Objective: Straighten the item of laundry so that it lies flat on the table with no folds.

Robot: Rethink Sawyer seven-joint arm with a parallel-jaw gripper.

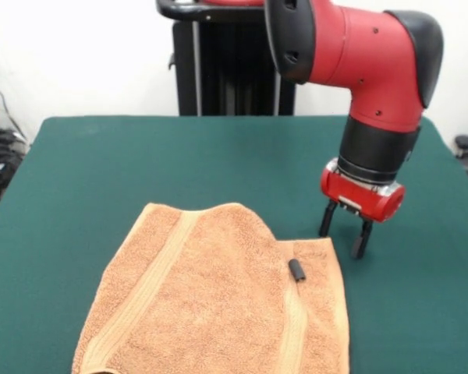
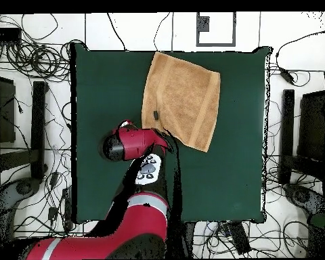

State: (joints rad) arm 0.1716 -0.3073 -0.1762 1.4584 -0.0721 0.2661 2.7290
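Broadly, the green tabletop (image 1: 179,156) carries the orange-tan towel (image 1: 218,304) toward one long edge, mostly spread but with one corner apparently folded in. The arm's jaws (image 1: 344,231) hang spread and empty just beside that corner. The terry looks light, soft and limp; pinching the doubled corner seems best. A small black piece (image 1: 296,269) lies on the towel.

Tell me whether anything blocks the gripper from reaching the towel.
Nothing visible does. The open gripper hangs low over bare green table just off the towel, beside its far corner. A small black object lies on the towel near that corner, but not between the two.
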